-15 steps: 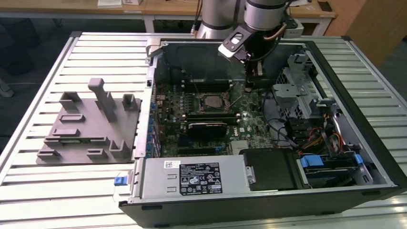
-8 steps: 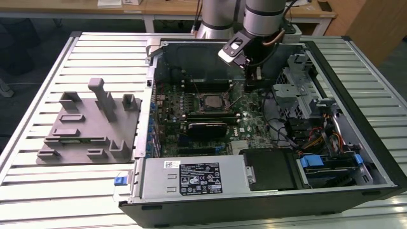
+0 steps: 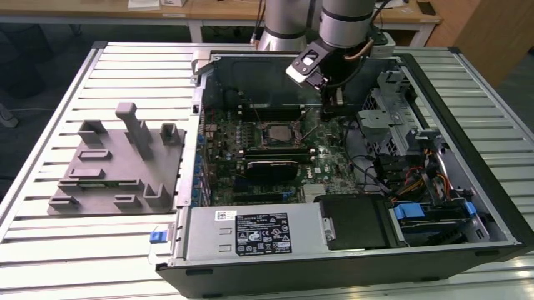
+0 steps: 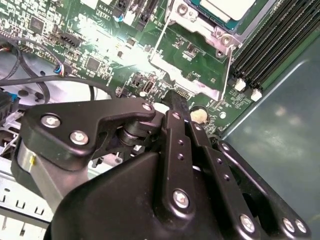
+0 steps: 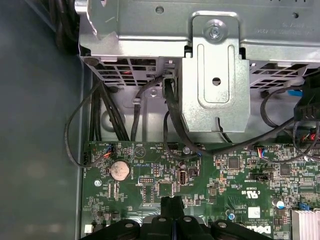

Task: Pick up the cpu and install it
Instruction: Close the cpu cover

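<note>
The cpu is seen seated in the socket frame of the motherboard. The gripper is held near it, toward the exterior view's right, with its 2 fingers pressed together and nothing gripped.

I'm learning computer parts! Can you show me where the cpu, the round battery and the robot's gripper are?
cpu [image 4: 230, 6]: second wrist view, on its silvery top plate.
round battery [image 5: 120, 170]: first wrist view, at its middle.
gripper [image 5: 172, 201]: first wrist view, between its fingertips.
</note>
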Motion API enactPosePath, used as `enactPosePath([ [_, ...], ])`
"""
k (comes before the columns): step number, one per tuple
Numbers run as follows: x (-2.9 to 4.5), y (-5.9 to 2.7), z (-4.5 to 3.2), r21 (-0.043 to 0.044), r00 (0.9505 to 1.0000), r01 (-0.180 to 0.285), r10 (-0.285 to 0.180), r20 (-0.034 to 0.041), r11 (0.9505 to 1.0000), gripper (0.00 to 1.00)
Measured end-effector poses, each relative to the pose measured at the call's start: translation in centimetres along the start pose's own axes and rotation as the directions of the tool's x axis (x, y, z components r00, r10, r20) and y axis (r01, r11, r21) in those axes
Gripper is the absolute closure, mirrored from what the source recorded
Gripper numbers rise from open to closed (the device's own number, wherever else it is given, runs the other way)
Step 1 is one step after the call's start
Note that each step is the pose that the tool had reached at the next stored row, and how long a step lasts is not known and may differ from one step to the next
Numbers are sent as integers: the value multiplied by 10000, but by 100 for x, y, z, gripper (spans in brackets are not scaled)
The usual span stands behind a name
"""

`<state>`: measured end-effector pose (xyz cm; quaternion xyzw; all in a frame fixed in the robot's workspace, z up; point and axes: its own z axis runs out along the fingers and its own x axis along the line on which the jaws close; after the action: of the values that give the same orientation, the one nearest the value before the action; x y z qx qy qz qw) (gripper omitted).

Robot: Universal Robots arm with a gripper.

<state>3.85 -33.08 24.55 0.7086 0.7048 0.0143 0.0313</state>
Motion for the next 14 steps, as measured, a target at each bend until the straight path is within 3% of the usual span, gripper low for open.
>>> enactPosePath([
  [7, 0, -129, -8, -8, 10000, -8, 8, -38, 10000, 89],
  [14, -2, -303, -20, -38, 9998, -23, 22, -207, 10000, 89],
])
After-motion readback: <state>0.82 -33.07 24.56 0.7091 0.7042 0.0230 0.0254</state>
